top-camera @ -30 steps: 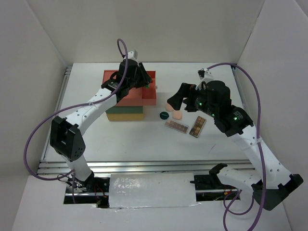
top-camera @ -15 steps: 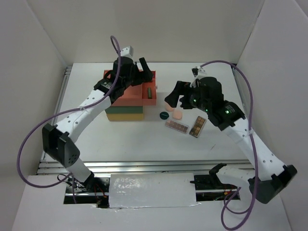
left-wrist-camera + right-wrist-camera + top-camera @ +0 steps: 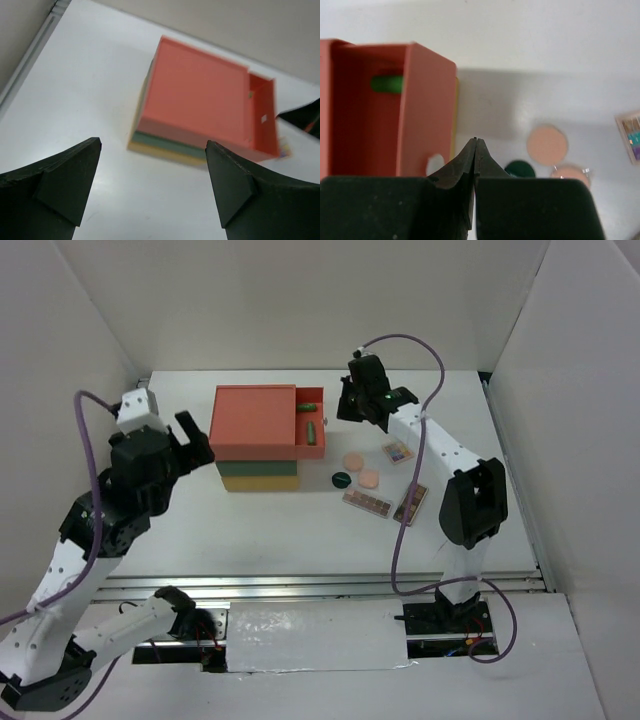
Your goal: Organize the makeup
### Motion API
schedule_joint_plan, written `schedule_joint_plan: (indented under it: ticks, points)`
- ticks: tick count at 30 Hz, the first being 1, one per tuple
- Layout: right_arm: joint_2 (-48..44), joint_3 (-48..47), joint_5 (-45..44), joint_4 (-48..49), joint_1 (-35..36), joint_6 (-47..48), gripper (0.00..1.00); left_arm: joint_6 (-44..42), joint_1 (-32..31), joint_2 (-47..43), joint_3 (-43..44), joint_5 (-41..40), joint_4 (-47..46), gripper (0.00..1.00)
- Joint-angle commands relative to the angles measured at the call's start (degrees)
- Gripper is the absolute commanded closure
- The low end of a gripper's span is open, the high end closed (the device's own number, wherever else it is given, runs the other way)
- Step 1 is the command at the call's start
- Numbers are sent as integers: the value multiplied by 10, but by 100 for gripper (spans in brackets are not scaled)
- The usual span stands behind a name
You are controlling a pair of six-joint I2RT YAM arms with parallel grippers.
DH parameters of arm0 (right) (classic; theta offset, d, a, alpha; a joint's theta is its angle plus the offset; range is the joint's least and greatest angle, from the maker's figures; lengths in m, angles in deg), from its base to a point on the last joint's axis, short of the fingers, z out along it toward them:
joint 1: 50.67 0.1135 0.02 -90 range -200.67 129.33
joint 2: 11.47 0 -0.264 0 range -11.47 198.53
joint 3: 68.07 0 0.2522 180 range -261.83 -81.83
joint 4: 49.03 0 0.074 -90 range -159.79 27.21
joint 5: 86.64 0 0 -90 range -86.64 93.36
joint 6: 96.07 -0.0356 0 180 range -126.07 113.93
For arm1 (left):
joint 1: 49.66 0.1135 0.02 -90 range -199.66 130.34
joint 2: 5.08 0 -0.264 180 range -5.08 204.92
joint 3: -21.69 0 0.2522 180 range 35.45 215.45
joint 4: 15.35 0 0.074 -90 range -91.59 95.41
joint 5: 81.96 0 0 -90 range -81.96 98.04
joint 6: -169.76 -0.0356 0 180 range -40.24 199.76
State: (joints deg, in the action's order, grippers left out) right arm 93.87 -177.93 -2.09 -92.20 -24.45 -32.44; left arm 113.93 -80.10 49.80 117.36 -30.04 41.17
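Right fingers [image 3: 462, 167]: pressed shut, nothing between them, beside the open orange drawer [image 3: 427, 110].
Left fingers [image 3: 67, 182]: spread wide, empty, well apart from the drawer box [image 3: 195, 100], which shows blurred.
Green tube [image 3: 387, 83]: in the drawer, partly hidden by its wall.
On the table [image 3: 300, 530]: two peach puffs [image 3: 353, 460], dark-green disc [image 3: 341, 479], two long palettes [image 3: 367, 503], square palette [image 3: 398, 452], its print too small to read.

matt plastic drawer box [image 3: 253, 420], smooth white table [image 3: 270, 535], matt peach puff [image 3: 353, 460].
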Motion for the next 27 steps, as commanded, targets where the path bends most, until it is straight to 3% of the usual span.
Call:
schedule_joint_plan:
  ticks: [1, 4, 10, 27]
  points:
    - [17, -59, 39, 41, 1, 43, 100, -43, 2, -52, -111, -7, 10, 0]
    - [55, -102, 96, 37, 1, 52, 100, -46, 2, -105, -186, -11, -24, 1]
    - [80, -123, 176, 37, 3, 25, 99, -36, 3, -138, -243, -33, -44, 1]
    - [145, -115, 336, 138, 10, -63, 93, -41, 3, -122, -255, -38, -30, 1]
